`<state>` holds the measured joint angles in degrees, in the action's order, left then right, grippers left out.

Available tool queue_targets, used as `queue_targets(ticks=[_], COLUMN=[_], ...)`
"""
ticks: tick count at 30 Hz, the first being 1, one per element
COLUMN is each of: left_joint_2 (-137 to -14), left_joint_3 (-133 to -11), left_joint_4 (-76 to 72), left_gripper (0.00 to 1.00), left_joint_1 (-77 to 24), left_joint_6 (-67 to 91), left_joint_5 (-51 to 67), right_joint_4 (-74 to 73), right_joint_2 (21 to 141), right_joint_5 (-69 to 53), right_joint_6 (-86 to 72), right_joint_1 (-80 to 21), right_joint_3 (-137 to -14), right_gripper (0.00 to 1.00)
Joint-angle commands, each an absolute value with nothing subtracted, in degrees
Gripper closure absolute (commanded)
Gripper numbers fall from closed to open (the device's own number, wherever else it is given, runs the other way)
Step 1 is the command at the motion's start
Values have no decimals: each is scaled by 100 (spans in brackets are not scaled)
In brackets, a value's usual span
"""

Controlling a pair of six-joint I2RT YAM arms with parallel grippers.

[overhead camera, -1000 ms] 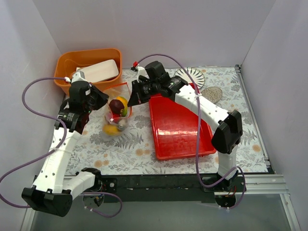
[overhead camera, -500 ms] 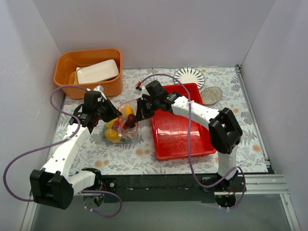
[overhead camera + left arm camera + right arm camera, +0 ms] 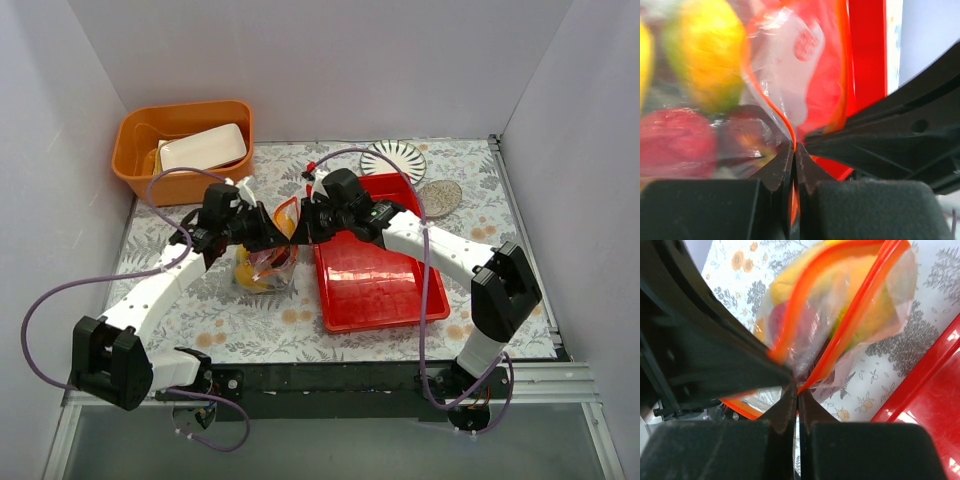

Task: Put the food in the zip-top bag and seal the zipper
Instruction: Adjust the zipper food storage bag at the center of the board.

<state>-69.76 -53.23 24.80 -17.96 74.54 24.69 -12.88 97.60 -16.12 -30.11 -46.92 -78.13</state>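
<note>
The clear zip-top bag (image 3: 268,265) hangs just left of the red tray, with food (image 3: 249,279) inside: a yellow-green mango (image 3: 710,50) and a red apple (image 3: 675,145) show through the plastic. Its orange-red zipper (image 3: 286,212) runs along the top. My left gripper (image 3: 279,240) is shut on the zipper strip (image 3: 791,135) from the left. My right gripper (image 3: 300,229) is shut on the same strip (image 3: 840,330) from the right, so the two grippers nearly touch. In the right wrist view the bag mouth (image 3: 805,325) still gapes between its two orange edges.
A red tray (image 3: 375,275) lies right of the bag. An orange bin (image 3: 150,135) holding a white container (image 3: 203,148) stands at the back left. A striped plate (image 3: 394,158) and a grey round piece (image 3: 440,196) sit at the back right.
Both arms have swung toward the middle and nearer, carrying the bag right to beside the red tray. The two grippers have drawn close together on the zipper.
</note>
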Motion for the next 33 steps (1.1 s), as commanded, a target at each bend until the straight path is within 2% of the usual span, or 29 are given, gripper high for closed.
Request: queue_targets(ticks=[1, 8, 11, 12, 15, 16, 18, 19, 22, 24, 25, 26, 28, 29, 31, 32, 33], left_joint_2=[-7251, -7339, -7453, -7497, -7655, -7673, -7621, -7559, -7164, -6840, -6725, -6619, -6399, -6364, -6320, -6328, -6328], left_joint_3=[-5765, -5774, -5836, -5845, -5994, -6046, -6126, -6126, -6082, -6030, -5934, -5854, -5565, -5468, -5344, -5265, -5230], left_joint_4=[2469, 2470, 2365, 2277, 2145, 2136, 2136, 2136, 2285, 2477, 2531, 2557, 2549, 2497, 2470, 2435, 2426], left_gripper=[100, 96, 89, 78, 67, 55, 47, 38, 26, 23, 22, 20, 20, 20, 21, 21, 21], left_joint_1=[-2494, -2654, -2742, -2760, -2917, -2961, -2988, -2988, -2988, -2988, -2988, -2988, -2979, -2979, -2979, -2979, -2979], left_joint_6=[7207, 7181, 7207, 7224, 7268, 7277, 7312, 7321, 7365, 7383, 7444, 7462, 7610, 7637, 7786, 7805, 7822], left_joint_5=[2313, 2241, 2329, 2434, 2618, 2628, 2567, 2384, 1700, 1373, 1241, 1074, 1002, 1028, 1020, 1028, 1028], right_joint_4=[-826, -1599, -1573, -1582, -1695, -1722, -1766, -1801, -1784, -1688, -1600, -1391, -1118, -803, -633, -511, -353], right_joint_2=[9571, 9528, 9396, 9369, 9325, 9316, 9264, 9238, 9150, 9071, 9036, 8931, 8807, 8694, 8605, 8552, 8526], right_joint_5=[-1468, -800, -729, -712, -589, -519, -484, -405, -387, -474, -614, -711, -956, -1080, -1343, -1432, -1511], right_joint_6=[-3094, -3164, -3225, -3234, -3278, -3287, -3322, -3348, -3384, -3366, -3366, -3331, -3349, -3357, -3375, -3384, -3427], right_joint_1=[-4632, -4535, -4456, -4439, -4377, -4360, -4298, -4272, -4175, -4105, -4087, -4078, -4061, -4069, -4061, -4061, -4061], right_joint_3=[-7971, -7972, -7771, -7743, -7647, -7629, -7532, -7497, -7322, -7147, -7085, -7006, -6752, -6646, -6461, -6390, -6337], right_gripper=[97, 97, 97, 97, 96, 96, 95, 95, 90, 86, 83, 71, 65, 55, 47, 34, 28])
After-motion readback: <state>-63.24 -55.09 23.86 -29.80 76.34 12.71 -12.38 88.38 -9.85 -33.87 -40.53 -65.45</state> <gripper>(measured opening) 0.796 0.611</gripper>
